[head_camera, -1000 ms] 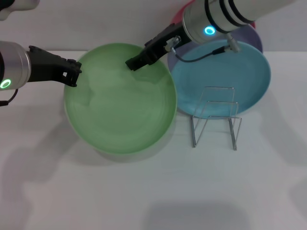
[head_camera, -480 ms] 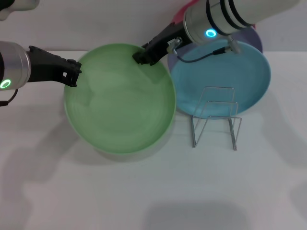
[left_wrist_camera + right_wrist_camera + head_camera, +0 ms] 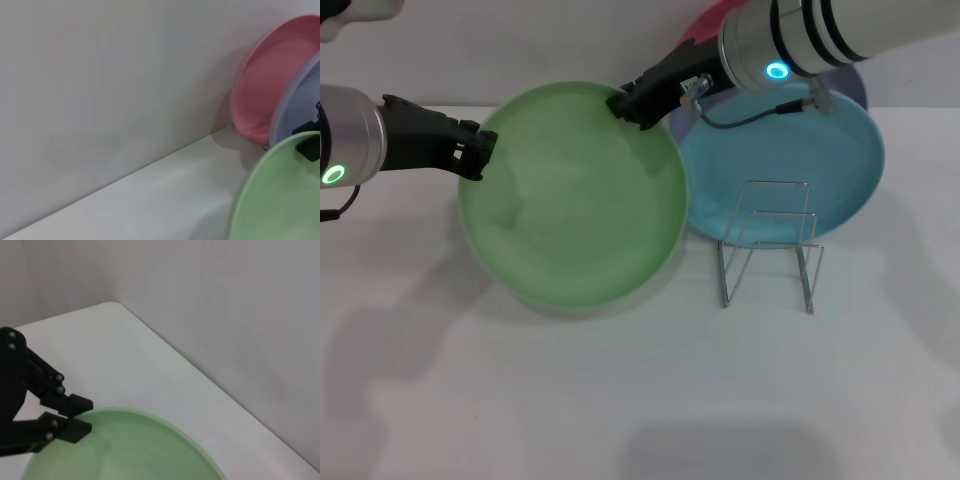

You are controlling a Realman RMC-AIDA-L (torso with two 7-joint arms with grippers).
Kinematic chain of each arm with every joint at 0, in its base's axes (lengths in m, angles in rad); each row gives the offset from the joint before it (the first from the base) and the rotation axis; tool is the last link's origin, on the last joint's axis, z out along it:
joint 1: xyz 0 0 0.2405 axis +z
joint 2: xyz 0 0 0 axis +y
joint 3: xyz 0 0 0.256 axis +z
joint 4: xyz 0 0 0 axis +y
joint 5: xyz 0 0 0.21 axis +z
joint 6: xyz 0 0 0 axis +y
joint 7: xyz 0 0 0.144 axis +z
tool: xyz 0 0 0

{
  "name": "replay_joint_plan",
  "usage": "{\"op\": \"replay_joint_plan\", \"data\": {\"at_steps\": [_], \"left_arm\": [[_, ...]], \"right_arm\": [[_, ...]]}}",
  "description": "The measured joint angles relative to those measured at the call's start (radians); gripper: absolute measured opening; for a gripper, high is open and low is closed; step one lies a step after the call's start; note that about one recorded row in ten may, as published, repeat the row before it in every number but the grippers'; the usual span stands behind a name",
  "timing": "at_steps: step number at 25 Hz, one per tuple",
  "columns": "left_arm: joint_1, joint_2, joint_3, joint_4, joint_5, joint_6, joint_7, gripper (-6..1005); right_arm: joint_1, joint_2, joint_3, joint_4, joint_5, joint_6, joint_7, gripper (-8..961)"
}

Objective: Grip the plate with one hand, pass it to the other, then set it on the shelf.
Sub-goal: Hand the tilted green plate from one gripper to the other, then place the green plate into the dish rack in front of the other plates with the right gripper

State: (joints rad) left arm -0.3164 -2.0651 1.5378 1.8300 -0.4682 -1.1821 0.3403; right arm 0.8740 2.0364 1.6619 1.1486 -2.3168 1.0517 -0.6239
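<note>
Two grippers meet on the plate (image 3: 575, 195), held above the table: my left gripper (image 3: 480, 155) is clamped on its rim, while my right gripper (image 3: 625, 103) sits at the far rim for the handover, grip unclear.

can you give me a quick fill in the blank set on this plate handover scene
1. Both grippers are at the rim of the light ____ plate.
2. The left gripper belongs to the arm whose glowing ring is ____.
3. The wire shelf holds the ____ plate, in front of the others.
4. In the left wrist view, the plate leaning on the wall behind the lavender-blue plate is ____.

Missing words: green; green; turquoise; pink
</note>
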Motion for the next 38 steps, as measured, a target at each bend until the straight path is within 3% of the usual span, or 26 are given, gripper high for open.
{"op": "replay_joint_plan", "data": {"at_steps": [8,12,14,15,16,17,18,19,20,21,23,24,25,26,29,31,32,33,34,35,36,38], "left_arm": [[0.0,0.001,0.016,0.018,0.003,0.018,0.018,236],[0.039,0.0,0.031,0.056,0.048,0.169,0.06,379],[0.1,-0.001,0.067,0.058,0.094,0.355,0.075,481],[0.175,-0.001,0.119,0.032,0.124,0.603,0.079,528],[0.175,-0.001,0.119,0.032,0.124,0.603,0.079,575],[0.242,-0.001,0.167,-0.011,0.127,0.886,0.077,621],[0.242,-0.001,0.167,-0.011,0.127,0.886,0.077,668],[0.277,-0.001,0.19,-0.05,0.123,1.042,0.07,715],[0.324,-0.002,0.219,-0.129,0.111,1.301,0.042,730],[0.334,-0.002,0.227,-0.181,0.104,1.423,0.018,744],[0.34,-0.002,0.232,-0.28,0.096,1.584,-0.032,773],[0.34,-0.002,0.232,-0.28,0.096,1.584,-0.032,788],[0.328,-0.001,0.227,-0.407,0.093,1.72,-0.086,802],[0.328,-0.001,0.227,-0.407,0.093,1.72,-0.086,802],[0.281,-0.001,0.223,-0.601,0.091,1.883,-0.121,802],[0.234,-0.001,0.221,-0.765,0.087,1.986,-0.174,802],[0.234,-0.001,0.221,-0.765,0.087,1.986,-0.174,802],[0.216,-0.002,0.216,-0.848,0.086,2.02,-0.215,802],[0.216,-0.002,0.216,-0.848,0.086,2.02,-0.215,802],[0.202,-0.003,0.213,-0.912,0.086,2.057,-0.247,802],[0.202,-0.003,0.213,-0.912,0.086,2.057,-0.247,802],[0.191,-0.003,0.213,-0.964,0.086,2.092,-0.279,802]], "right_arm": [[-0.024,0.0,0.001,0.009,0.003,-0.002,0.008,85],[-0.031,0.0,0.028,0.009,-0.001,-0.009,0.009,67],[-0.032,0.0,0.045,0.007,-0.002,-0.014,0.009,58],[-0.038,0.0,0.064,0.007,0.0,-0.015,0.008,53],[-0.038,0.0,0.064,0.007,0.0,-0.015,0.008,48],[-0.041,-0.001,0.072,0.007,0.002,-0.017,0.006,44],[-0.046,-0.001,0.079,0.011,0.003,-0.021,0.004,39],[-0.054,0.0,0.084,0.017,0.003,-0.027,0.003,38],[-0.082,0.003,0.087,0.052,0.009,-0.041,0.001,38],[-0.101,0.004,0.089,0.079,0.015,-0.048,-0.001,37],[-0.141,0.007,0.107,0.135,0.04,-0.054,-0.014,36],[-0.141,0.007,0.107,0.135,0.04,-0.054,-0.014,36],[-0.184,0.015,0.142,0.189,0.087,-0.055,-0.053,36],[-0.184,0.015,0.142,0.189,0.087,-0.055,-0.053,36],[-0.283,0.035,0.208,0.274,0.248,-0.063,-0.194,36],[-0.416,0.04,0.238,0.309,0.531,-0.081,-0.445,36],[-0.459,0.04,0.24,0.306,0.646,-0.084,-0.552,36],[-0.498,0.04,0.24,0.296,0.749,-0.083,-0.652,36],[-0.498,0.04,0.24,0.296,0.749,-0.083,-0.652,36],[-0.579,0.039,0.238,0.249,0.944,-0.056,-0.905,36],[-0.579,0.039,0.238,0.249,0.944,-0.056,-0.905,36],[-0.657,0.04,0.242,0.162,1.126,0.024,-1.229,36]]}}
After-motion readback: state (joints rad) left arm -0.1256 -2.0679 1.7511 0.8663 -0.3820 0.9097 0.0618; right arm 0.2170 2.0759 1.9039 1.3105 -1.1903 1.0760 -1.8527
